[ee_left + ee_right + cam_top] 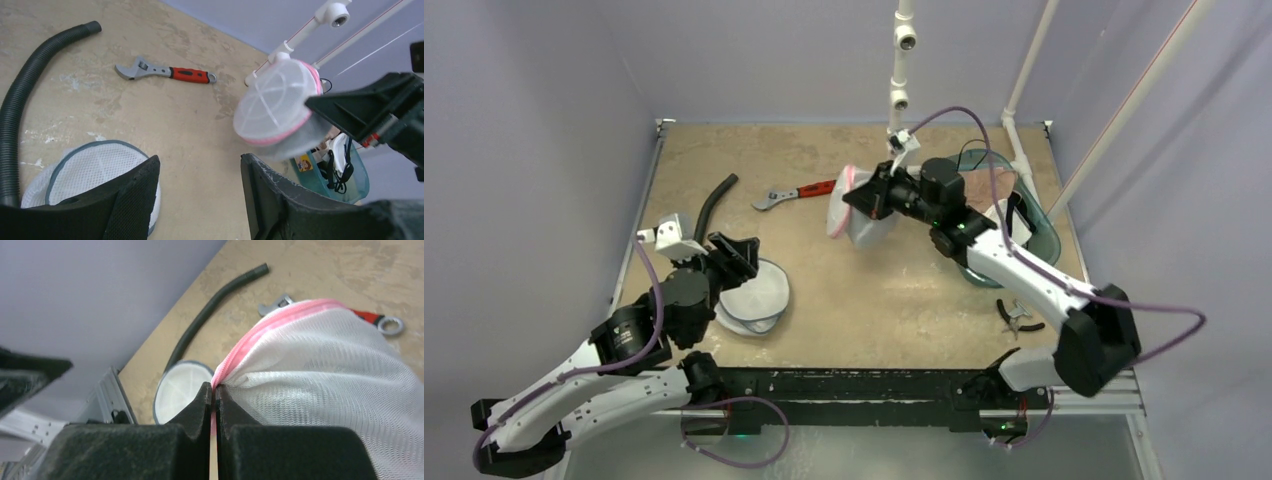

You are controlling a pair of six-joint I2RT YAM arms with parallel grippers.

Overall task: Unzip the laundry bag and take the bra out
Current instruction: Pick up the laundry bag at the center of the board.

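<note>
Over the far middle of the table (894, 310), the laundry bag (862, 222) hangs clear of the surface, carried by the right gripper (215, 390). Its jaws are pressed together on the pink zip (260, 332) at the bag's rim, with mesh bunched just beside the pinch. Whether the slider itself sits between the jaws cannot be told.

The left gripper (200, 170) stands parted with nothing between its fingers. It hovers near the table's left side, high above a second mesh bag (759, 298) with a grey rim, and well apart from the carried bag.

Governing relation: from the left gripper the carried bag lies ahead and to the right, raised, with its round flat face turned toward that gripper (the pink zip runs around the edge of that face, not across it). From the right jaws the zip runs up and away along the rim. The right arm is at the bag; the left has the whole reach to make.

Judgement: the zip appears shut. The bra is not visible through the mesh. A wrench (799, 192) lies beyond, clear of both.
</note>
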